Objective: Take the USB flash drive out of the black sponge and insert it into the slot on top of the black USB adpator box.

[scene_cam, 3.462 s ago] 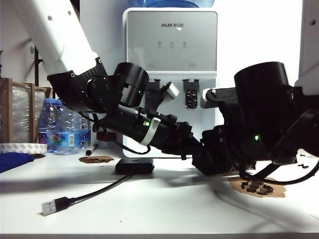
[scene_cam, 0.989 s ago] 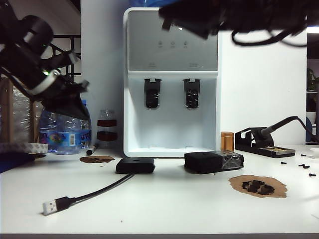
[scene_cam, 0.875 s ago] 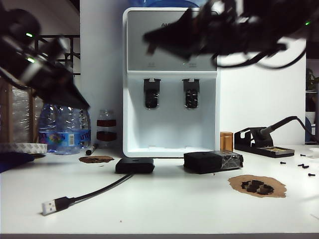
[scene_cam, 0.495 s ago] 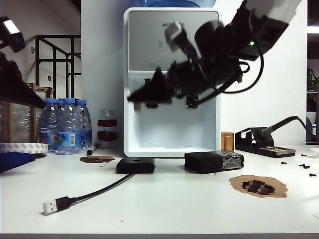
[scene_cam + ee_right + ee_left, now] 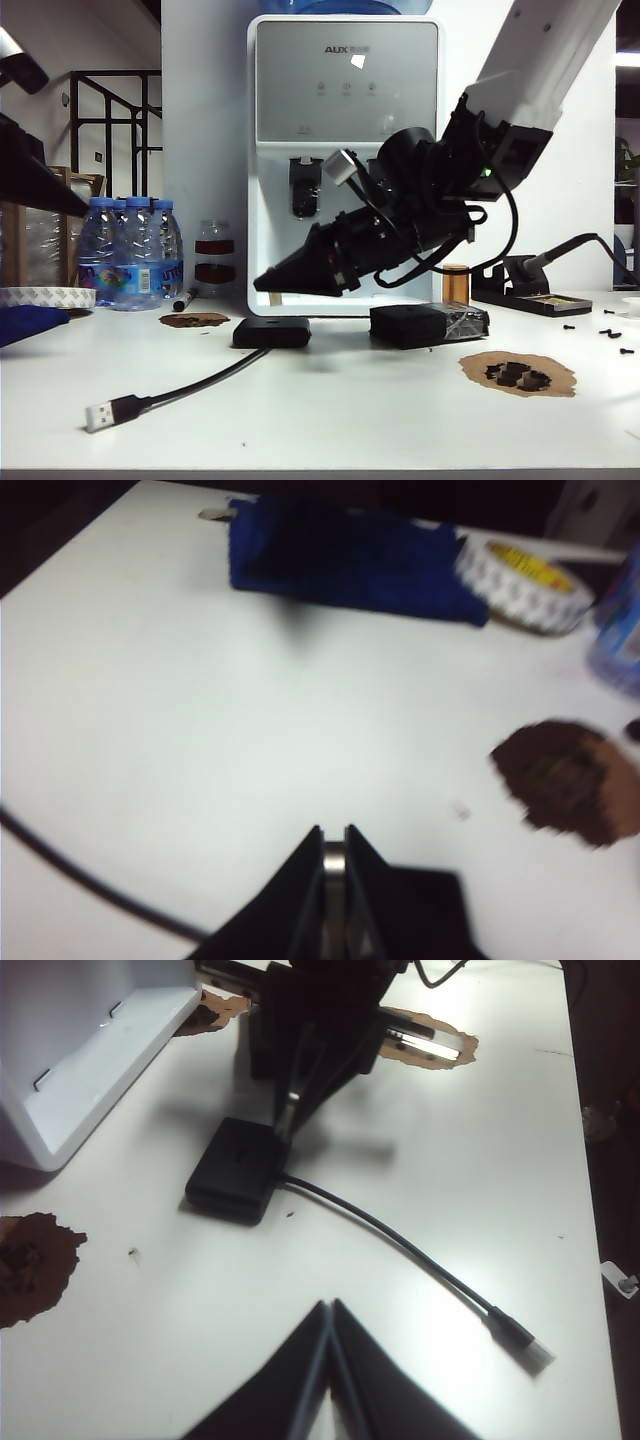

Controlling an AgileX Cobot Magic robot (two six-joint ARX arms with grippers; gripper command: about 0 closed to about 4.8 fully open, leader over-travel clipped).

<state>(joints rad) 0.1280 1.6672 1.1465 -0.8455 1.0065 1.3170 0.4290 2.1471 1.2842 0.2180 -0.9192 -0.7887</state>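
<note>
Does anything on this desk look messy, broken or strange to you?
Yes: torn brown patches mar the white table. The one at the right has dark broken holes, with small screws scattered beyond it. Another patch lies near the water bottles.

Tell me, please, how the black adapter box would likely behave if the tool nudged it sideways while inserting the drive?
The black USB adpator box sits low and flat, so tipping seems unlikely. It looks small and probably light, so it may slide on the smooth white table. Its loose cable looks floppy and would hardly anchor it.
</note>
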